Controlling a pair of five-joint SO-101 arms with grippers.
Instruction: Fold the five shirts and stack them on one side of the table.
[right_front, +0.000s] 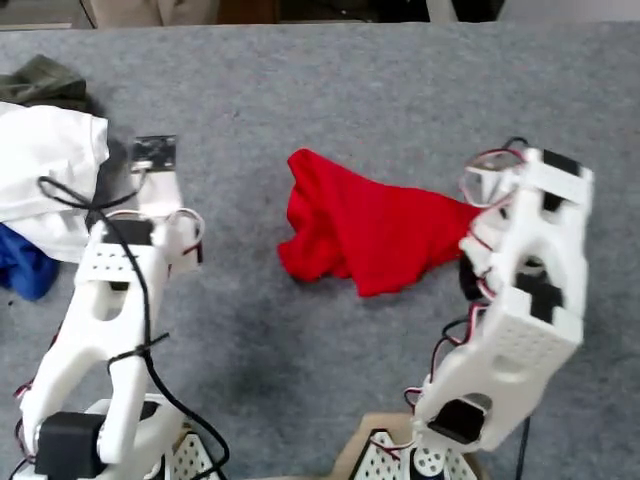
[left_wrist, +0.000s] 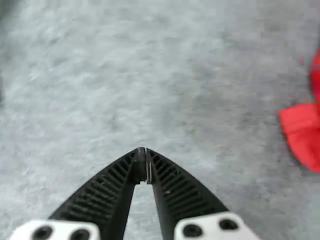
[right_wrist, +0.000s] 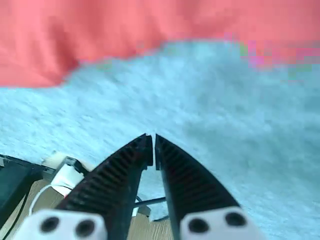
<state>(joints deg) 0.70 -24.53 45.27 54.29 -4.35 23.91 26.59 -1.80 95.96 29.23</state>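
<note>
**Desk:** Where is the shirt?

**Operator:** From my remote seat, the red shirt (right_front: 365, 235) lies crumpled just right of centre in the high view, on the grey felt table cover (right_front: 300, 90). Its right-hand corner runs under the right arm (right_front: 520, 300), which stands over the right side of the frame. The right wrist camera shows the same red cloth (right_wrist: 100, 35) lying beyond the claw.

**Desk:** And the claws?

**Operator:** The right gripper (right_wrist: 152, 142) is clenched on nothing, with its black ribbed fingers (right_wrist: 120, 175) meeting at the tips above bare felt. The left gripper (left_wrist: 143, 162) is also pinched closed and empty, and it points at open grey felt. A red edge of the shirt (left_wrist: 302, 132) shows well off to one side of it.

**Desk:** What about the rest of the pile?

**Operator:** At the upper left of the high view I see a white shirt (right_front: 45, 165) heaped at the table's edge. An olive cloth (right_front: 40, 80) sits above it and a blue cloth (right_front: 22, 265) below it. The left arm (right_front: 110, 300) rises from the lower left, just beside that heap, and a black cable (right_front: 90, 205) loops across it. A wooden base board (right_front: 355, 445) shows at bottom centre.
</note>
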